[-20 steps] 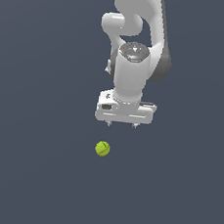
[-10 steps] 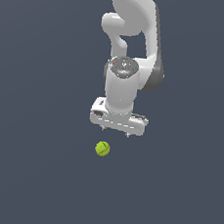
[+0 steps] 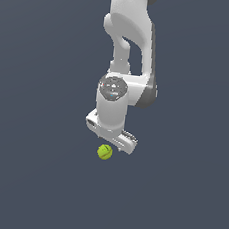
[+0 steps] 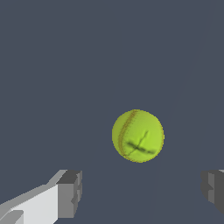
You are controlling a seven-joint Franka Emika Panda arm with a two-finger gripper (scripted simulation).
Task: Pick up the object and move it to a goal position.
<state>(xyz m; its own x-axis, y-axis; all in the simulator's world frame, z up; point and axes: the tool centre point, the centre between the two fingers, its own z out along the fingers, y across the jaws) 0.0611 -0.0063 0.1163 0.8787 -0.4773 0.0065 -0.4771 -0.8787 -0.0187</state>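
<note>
The yellow-green ball [image 3: 104,152] is lying on the dark surface [image 3: 29,177], just below the white gripper [image 3: 113,147] in the exterior view. In the wrist view the ball [image 4: 138,136] is sitting ahead of the gripper [image 4: 142,190], whose grey fingers [image 4: 70,192] are standing wide apart, gripping nothing; it is probably not touching them.

Count: 1 yellow-green ball [image 3: 104,152]; 1 white robot arm [image 3: 126,62]; 1 claw [image 4: 142,192] with 2 grey fingertips [image 4: 70,192].
</note>
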